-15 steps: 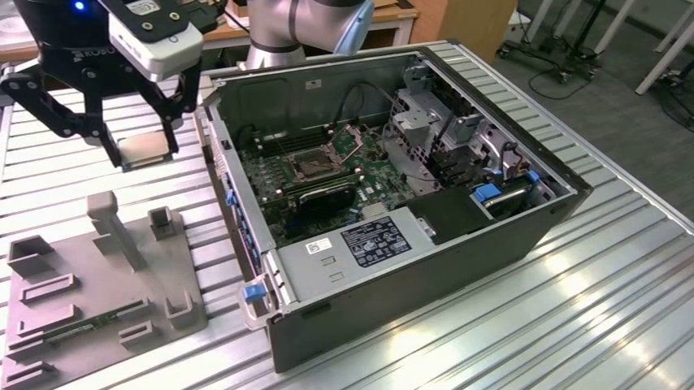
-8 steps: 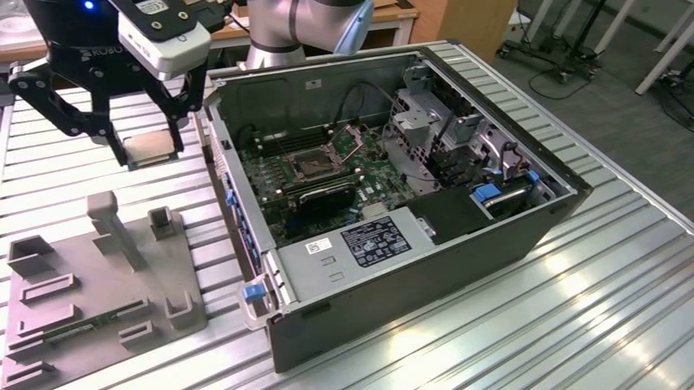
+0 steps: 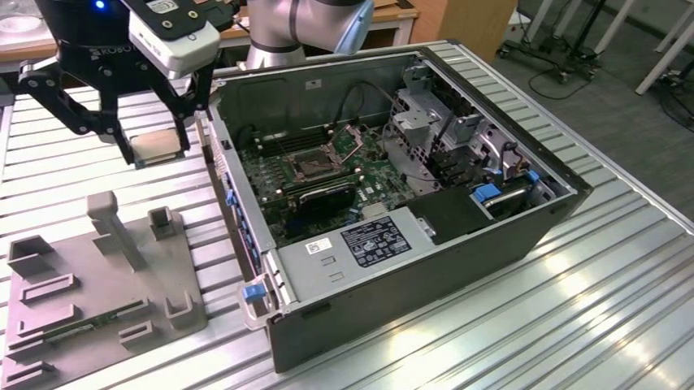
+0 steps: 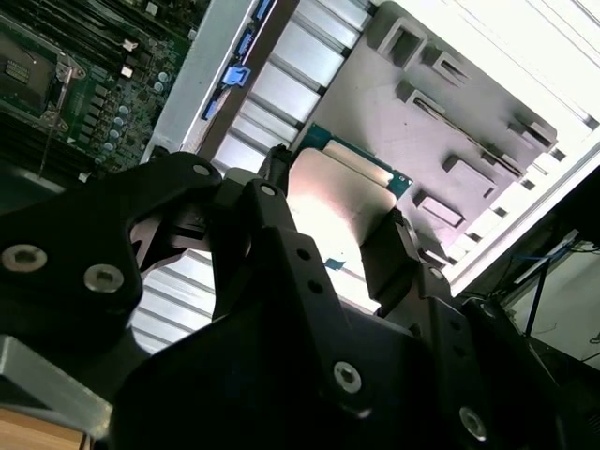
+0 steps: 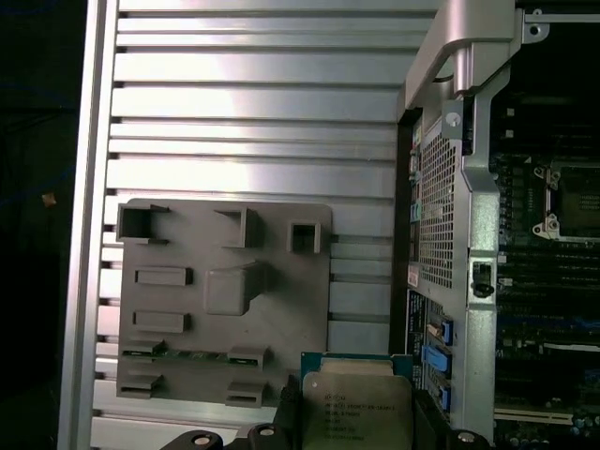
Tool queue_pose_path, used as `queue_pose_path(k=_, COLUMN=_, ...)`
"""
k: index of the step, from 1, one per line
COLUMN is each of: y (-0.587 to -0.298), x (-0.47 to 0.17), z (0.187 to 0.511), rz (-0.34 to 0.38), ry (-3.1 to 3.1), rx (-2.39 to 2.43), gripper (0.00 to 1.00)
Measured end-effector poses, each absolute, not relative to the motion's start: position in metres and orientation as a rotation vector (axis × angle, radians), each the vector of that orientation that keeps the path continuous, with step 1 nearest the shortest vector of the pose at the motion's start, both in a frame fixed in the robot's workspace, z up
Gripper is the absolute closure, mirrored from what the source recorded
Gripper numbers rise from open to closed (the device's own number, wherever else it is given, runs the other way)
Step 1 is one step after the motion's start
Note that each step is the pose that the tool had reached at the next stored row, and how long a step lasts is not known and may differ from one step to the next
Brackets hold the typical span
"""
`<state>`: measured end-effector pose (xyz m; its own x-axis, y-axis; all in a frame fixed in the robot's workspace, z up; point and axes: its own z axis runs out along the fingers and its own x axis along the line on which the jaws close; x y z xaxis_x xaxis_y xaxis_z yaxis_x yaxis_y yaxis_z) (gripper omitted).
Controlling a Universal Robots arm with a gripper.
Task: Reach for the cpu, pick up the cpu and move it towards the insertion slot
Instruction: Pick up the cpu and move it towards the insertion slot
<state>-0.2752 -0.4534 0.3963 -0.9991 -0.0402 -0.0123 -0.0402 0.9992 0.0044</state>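
The cpu (image 3: 158, 146), a small square chip with a pale metal face, hangs in the air above the ribbed table to the exterior view's left of the open computer case (image 3: 434, 244). My gripper (image 3: 161, 151) is shut on it, one black finger on each side. Both wrist views show the chip clamped between the fingers, with its green edge visible: cpu (image 4: 339, 199), cpu (image 5: 356, 405). The insertion slot (image 3: 307, 165), a square socket with a metal frame, lies on the motherboard inside the case, off to the exterior view's right of the chip. The insertion slot (image 5: 572, 201) also appears past the case wall in the first wrist view.
A grey fixture plate (image 3: 103, 284) with raised blocks and pockets lies on the table below the gripper; a thin green circuit strip (image 3: 84, 328) rests in it. The case's side wall (image 3: 223, 162) stands between the chip and the motherboard. Drive cages (image 3: 456, 138) fill the case's far side.
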Motion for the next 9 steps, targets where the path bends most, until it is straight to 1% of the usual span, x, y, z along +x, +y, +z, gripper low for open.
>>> queue_pose_path(k=9, y=-0.4533, x=-0.2684, z=0.3962, rz=0.007, ry=3.129, rx=-0.063, gripper=0.45)
